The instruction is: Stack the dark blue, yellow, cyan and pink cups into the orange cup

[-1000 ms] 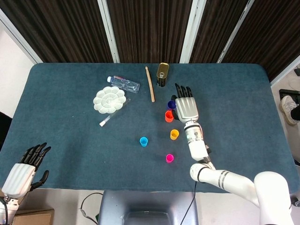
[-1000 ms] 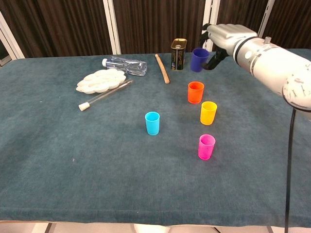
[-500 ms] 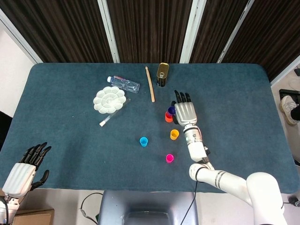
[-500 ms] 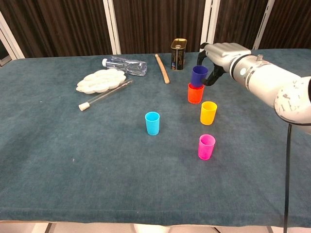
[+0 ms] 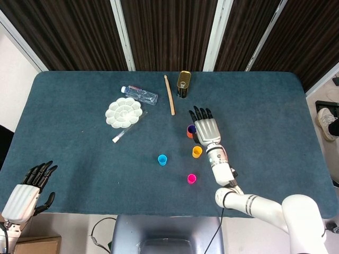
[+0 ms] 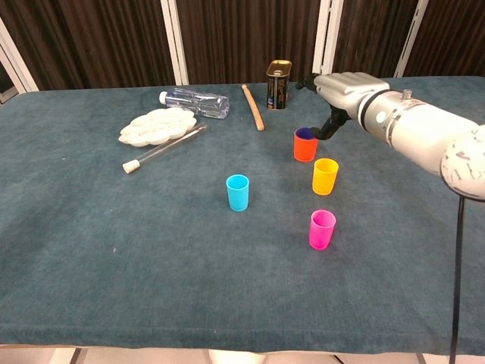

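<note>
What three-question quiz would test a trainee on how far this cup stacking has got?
1. True or false: the dark blue cup sits inside the orange cup.
2. Which cup stands nearest the orange one: yellow cup, cyan cup or pink cup?
3. Which hand is over the cups: left hand or right hand?

Key: 1 true; 2 yellow cup; 3 right hand.

Dark blue cup [image 6: 305, 134] mostly hidden (inside orange cup [image 6: 305, 148]).
</note>
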Motion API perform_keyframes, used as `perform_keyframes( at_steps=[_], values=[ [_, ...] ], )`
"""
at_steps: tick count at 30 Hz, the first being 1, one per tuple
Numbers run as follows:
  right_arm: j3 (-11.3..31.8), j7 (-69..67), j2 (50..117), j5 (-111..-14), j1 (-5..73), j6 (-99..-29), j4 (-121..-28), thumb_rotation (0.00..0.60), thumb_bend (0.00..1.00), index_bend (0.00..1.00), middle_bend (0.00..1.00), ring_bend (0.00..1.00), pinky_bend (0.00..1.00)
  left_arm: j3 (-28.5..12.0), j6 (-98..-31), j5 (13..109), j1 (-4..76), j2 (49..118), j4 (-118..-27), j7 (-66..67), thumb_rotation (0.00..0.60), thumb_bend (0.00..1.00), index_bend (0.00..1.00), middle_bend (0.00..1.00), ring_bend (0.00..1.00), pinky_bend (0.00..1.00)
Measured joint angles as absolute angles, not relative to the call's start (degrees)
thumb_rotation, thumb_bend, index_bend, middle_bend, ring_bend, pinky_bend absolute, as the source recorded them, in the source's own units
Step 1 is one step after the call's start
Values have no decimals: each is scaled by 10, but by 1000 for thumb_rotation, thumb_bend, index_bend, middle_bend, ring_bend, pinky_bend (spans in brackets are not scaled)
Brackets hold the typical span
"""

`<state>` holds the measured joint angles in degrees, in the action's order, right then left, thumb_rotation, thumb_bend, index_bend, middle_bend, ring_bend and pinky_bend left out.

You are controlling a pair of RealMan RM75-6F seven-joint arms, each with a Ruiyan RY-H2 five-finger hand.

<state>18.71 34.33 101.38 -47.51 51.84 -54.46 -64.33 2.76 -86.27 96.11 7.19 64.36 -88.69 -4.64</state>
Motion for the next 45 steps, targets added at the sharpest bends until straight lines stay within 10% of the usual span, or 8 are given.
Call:
perform_keyframes(
  at_steps=[15,45],
  values=[
    [85,291,844,-593,425,-585,-901,600,521,271,0,0,0,30,-868,967,70,644,-888,-44,600,459,0,0,0,110],
    [80,338,945,-550,446,-550,-764,600,521,567,1,0,1,29,-866,963,71,644,-887,-44,600,459,0,0,0,110]
  ],
)
